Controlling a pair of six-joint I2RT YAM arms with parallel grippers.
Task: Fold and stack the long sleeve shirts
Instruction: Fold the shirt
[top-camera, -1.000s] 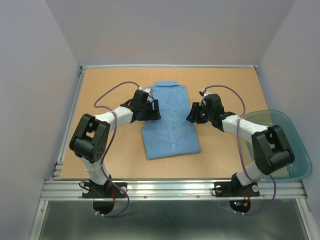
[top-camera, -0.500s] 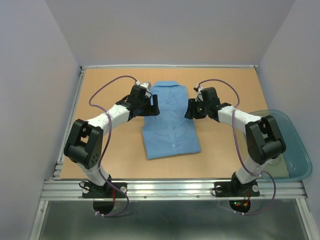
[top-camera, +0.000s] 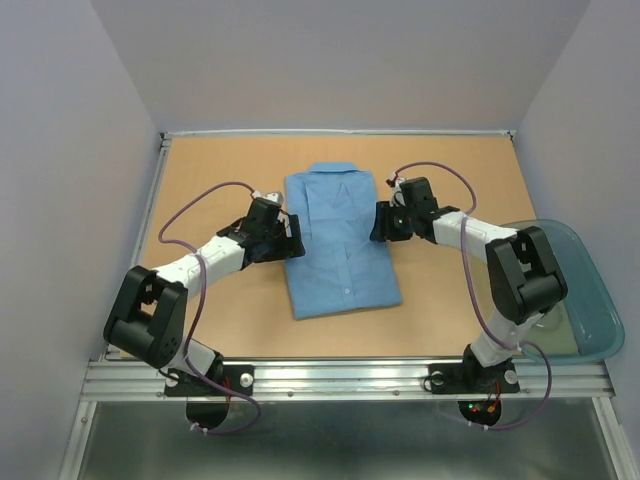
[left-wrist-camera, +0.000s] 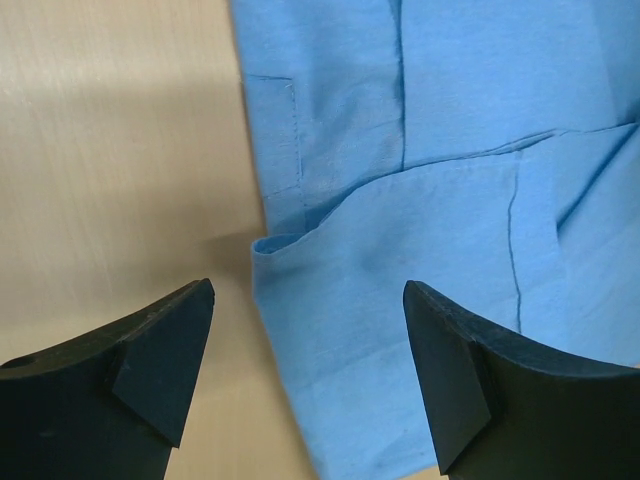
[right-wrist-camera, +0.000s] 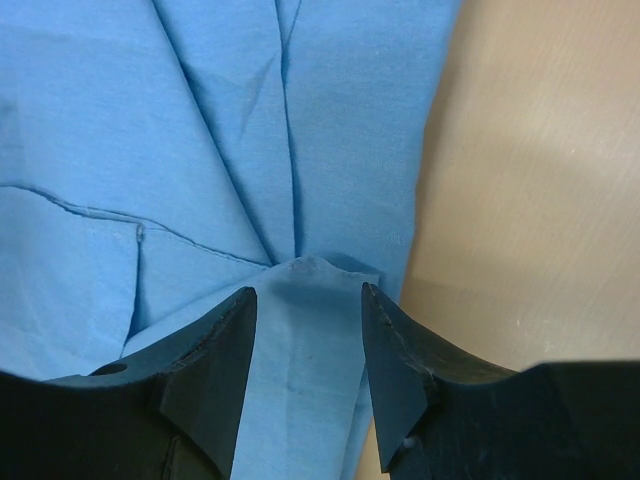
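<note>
One light blue long sleeve shirt (top-camera: 340, 240) lies folded into a rectangle at the table's middle, collar towards the far side. My left gripper (top-camera: 297, 238) sits at its left edge, open wide. In the left wrist view the shirt (left-wrist-camera: 450, 150) edge runs between the spread fingers of that gripper (left-wrist-camera: 308, 300), touching neither. My right gripper (top-camera: 381, 222) is at the shirt's right edge, open. In the right wrist view, a raised fold of the shirt (right-wrist-camera: 100, 120) lies in the gap of that gripper (right-wrist-camera: 309, 300).
A translucent teal tub (top-camera: 590, 300) stands at the table's right edge, beside the right arm's base. The tan table (top-camera: 220, 170) has a raised rim on the left and far sides. Grey walls enclose it.
My left gripper slid nearer along the shirt's left edge and its jaws widened. The right gripper opened a little. The shirt's top left corner now lies spread flatter.
</note>
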